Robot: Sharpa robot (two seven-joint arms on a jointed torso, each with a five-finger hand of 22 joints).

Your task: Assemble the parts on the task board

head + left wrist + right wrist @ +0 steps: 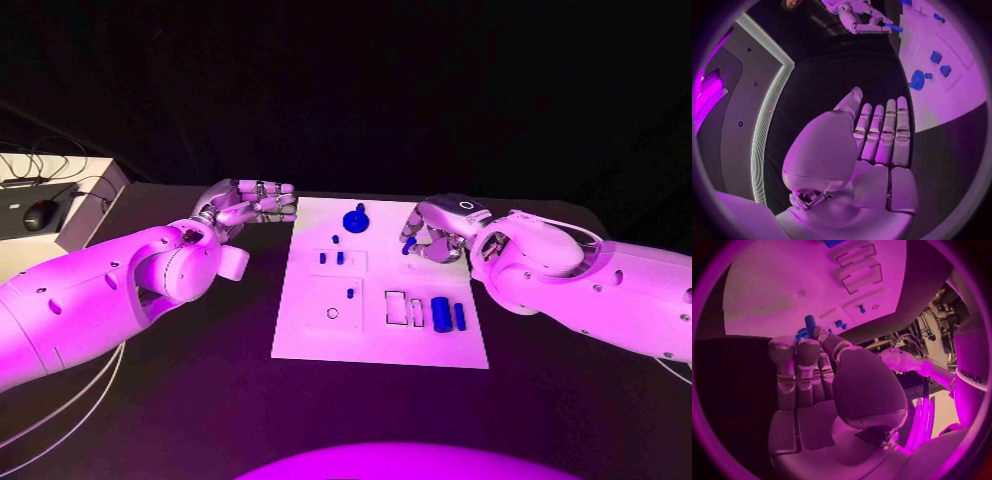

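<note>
My right hand [437, 232] sits over the task board's [379, 335] right edge, thumb and a fingertip pinching a small blue peg [809, 322]. I think the peg stands upright, though the fingers cover its base. My left hand [250, 205] hovers just off the board's far-left corner above the bench [216, 400], fingers straight and pressed together, holding nothing. On the board I see a blue disc part [355, 220] near the far edge and two blue cylinders [449, 315] nearer me.
</note>
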